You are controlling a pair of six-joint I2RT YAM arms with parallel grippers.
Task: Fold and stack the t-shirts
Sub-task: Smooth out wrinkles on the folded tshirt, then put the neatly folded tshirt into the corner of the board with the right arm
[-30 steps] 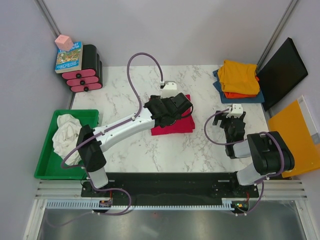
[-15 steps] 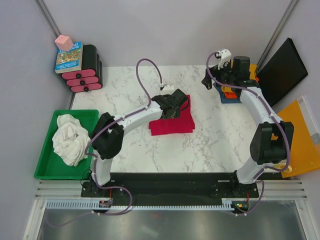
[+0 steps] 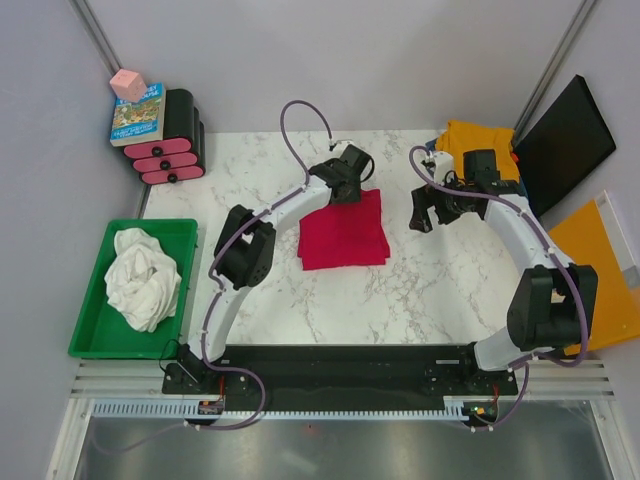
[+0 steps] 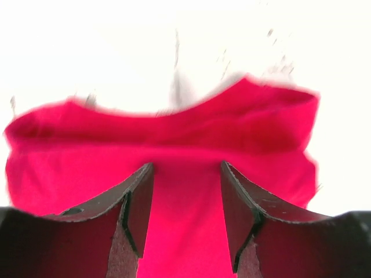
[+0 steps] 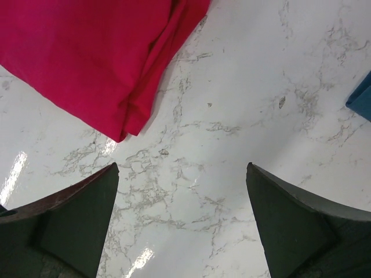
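A crimson-red t-shirt (image 3: pixel 345 232) lies folded flat in the middle of the marble table. My left gripper (image 3: pixel 351 183) hangs over its far edge. In the left wrist view the left gripper (image 4: pixel 186 168) has its jaws partly apart, with the flat red t-shirt (image 4: pixel 174 145) showing between them. My right gripper (image 3: pixel 428 208) is open over bare marble to the right of the shirt. The right wrist view shows the right gripper (image 5: pixel 181 168) empty, with the red shirt's corner (image 5: pixel 87 52) at upper left. A stack topped by a yellow-orange t-shirt (image 3: pixel 478 148) sits at the far right. A white t-shirt (image 3: pixel 140 280) lies crumpled in the green tray (image 3: pixel 88 310).
Pink-and-black stacked cases (image 3: pixel 172 142) stand at the far left corner, with a book (image 3: pixel 138 112) and a pink cube (image 3: pixel 128 84) on top of them. A black panel (image 3: pixel 565 140) and a flat orange board (image 3: pixel 590 270) lean off the right edge. A blue cloth corner (image 5: pixel 362 95) shows.
My left gripper has slid to the red shirt's far edge and its jaws have narrowed. My right arm has come away from the stack to the marble beside the red shirt.
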